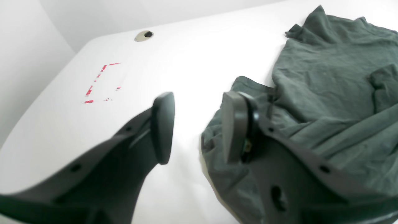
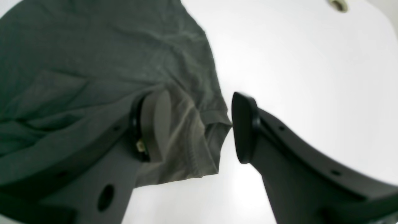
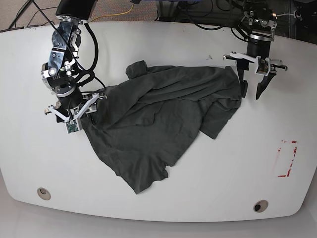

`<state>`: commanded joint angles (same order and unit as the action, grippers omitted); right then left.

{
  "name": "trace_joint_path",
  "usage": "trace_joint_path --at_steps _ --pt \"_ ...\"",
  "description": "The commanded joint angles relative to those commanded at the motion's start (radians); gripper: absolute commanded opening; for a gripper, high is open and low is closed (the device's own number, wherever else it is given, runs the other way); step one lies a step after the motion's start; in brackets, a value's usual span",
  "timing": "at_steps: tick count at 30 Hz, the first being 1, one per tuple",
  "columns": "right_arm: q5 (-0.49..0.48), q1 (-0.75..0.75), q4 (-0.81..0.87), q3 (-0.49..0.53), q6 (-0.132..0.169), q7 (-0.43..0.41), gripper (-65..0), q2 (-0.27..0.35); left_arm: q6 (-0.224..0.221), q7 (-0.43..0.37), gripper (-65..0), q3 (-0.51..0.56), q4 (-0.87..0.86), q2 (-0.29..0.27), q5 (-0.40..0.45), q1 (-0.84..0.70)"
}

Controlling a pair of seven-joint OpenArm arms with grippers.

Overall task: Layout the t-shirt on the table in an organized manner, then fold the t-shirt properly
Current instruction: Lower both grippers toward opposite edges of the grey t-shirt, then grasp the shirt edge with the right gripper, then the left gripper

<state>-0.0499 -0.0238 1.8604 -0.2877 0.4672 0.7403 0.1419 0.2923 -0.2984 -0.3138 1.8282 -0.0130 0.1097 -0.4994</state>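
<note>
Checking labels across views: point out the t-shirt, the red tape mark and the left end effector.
T-shirt point(image 3: 158, 131): base view, on its middle.
Red tape mark point(image 1: 89, 92): left wrist view, on its side strip.
Left end effector point(image 3: 251, 90): base view, between its open fingertips.

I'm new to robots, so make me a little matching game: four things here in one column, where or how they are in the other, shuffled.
1. T-shirt
2. Left gripper
3. Right gripper
4. Tape outline

A. Red, partly broken marks on the tabletop
B. Open, at the base view's left side of the cloth
C. Dark grey, wrinkled and spread unevenly
D. Open, at the base view's right side of the cloth

Pairs: 1-C, 2-D, 3-B, 4-A
</note>
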Motion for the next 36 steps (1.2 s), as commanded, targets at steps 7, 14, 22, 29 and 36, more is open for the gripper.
trace_joint_path --at_steps 7,14,22,29,36 --pt "0.002 0.043 -0.114 0.002 0.051 0.000 -33.9 0.002 0.000 0.000 -41.7 0.000 -0.043 -0.002 0.000 0.041" --pt "0.002 0.089 -0.229 0.002 0.095 -0.002 -33.9 0.026 0.000 0.000 -41.7 0.000 -0.044 0.000 -0.002 0.043" --pt "0.000 0.152 -0.358 0.000 0.140 -0.009 -33.9 0.048 0.000 0.000 -41.7 0.000 -0.044 -0.005 -0.003 0.043" --pt "-0.005 0.183 -0.463 0.000 0.147 -0.084 -33.8 0.057 0.000 0.000 -41.7 0.000 -0.044 -0.005 -0.003 0.035" --pt "-0.006 0.187 -0.482 0.000 0.195 -0.084 -34.1 0.052 0.000 0.000 -41.7 0.000 -0.044 -0.002 -0.003 0.034"
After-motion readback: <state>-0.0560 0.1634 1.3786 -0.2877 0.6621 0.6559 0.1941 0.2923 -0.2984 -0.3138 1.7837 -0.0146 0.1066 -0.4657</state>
